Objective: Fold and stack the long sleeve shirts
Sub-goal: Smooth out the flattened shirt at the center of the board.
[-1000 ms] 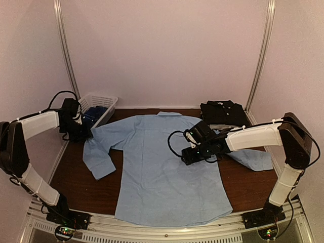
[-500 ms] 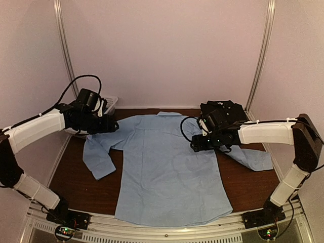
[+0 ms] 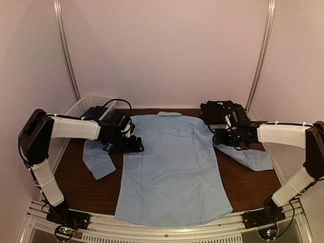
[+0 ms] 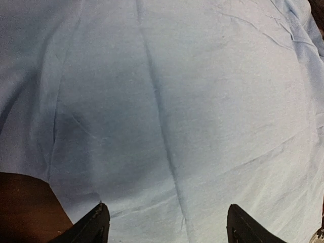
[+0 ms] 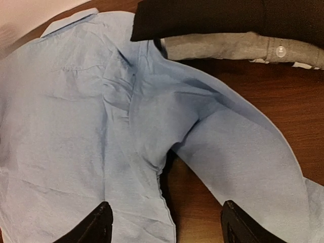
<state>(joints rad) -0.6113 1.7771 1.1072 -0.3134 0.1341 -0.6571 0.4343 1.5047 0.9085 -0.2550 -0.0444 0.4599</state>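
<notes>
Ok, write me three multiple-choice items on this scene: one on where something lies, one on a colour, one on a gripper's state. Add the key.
1. The folded black shirt lies
A) at the near edge, between the arm bases
B) at the far right, on top of a grey shirt
C) on a sleeve of the blue one

2. The spread shirt in the middle is
A) white
B) black
C) light blue

3. The left gripper is
A) open over the spread shirt
B) shut on a sleeve
C) shut on the collar

Key:
1 B: the right wrist view shows black cloth lying over grey, and the top view puts it at the far right.
2 C: every view shows it pale blue.
3 A: the left wrist view shows both fingertips wide apart with only flat shirt cloth beyond them.
</notes>
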